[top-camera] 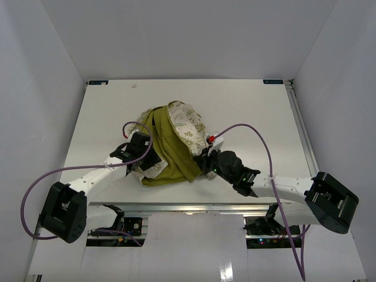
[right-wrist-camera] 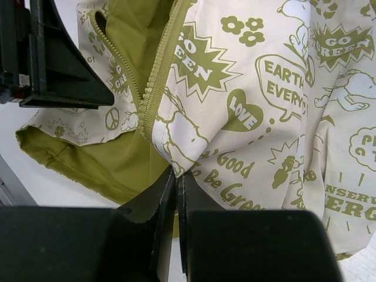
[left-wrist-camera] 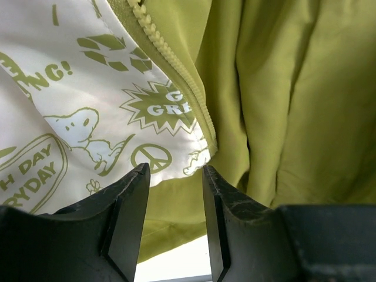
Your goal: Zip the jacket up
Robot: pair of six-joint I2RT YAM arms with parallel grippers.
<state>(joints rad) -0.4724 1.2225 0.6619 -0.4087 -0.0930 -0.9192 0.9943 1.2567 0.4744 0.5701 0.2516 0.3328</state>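
The jacket (top-camera: 176, 138) lies crumpled mid-table, cream with olive prints, its front open and the olive lining (top-camera: 167, 150) showing. In the left wrist view its zipper teeth (left-wrist-camera: 176, 76) run down the edge of the printed panel (left-wrist-camera: 88, 117). My left gripper (left-wrist-camera: 174, 170) stands open at the jacket's lower hem, lining behind the gap and nothing pinched. At the jacket's left side sits the left gripper (top-camera: 141, 154). My right gripper (right-wrist-camera: 177, 171) is shut on the bottom corner of the jacket (right-wrist-camera: 264, 117) beside the other zipper edge (right-wrist-camera: 155, 76). It holds at the jacket's lower right (top-camera: 202, 161).
Purple cables (top-camera: 258, 132) loop over the table from both arms. The table's near edge (top-camera: 188, 202) lies just below the jacket. White walls close in the table on three sides. The left gripper's body (right-wrist-camera: 53, 59) shows at the upper left of the right wrist view.
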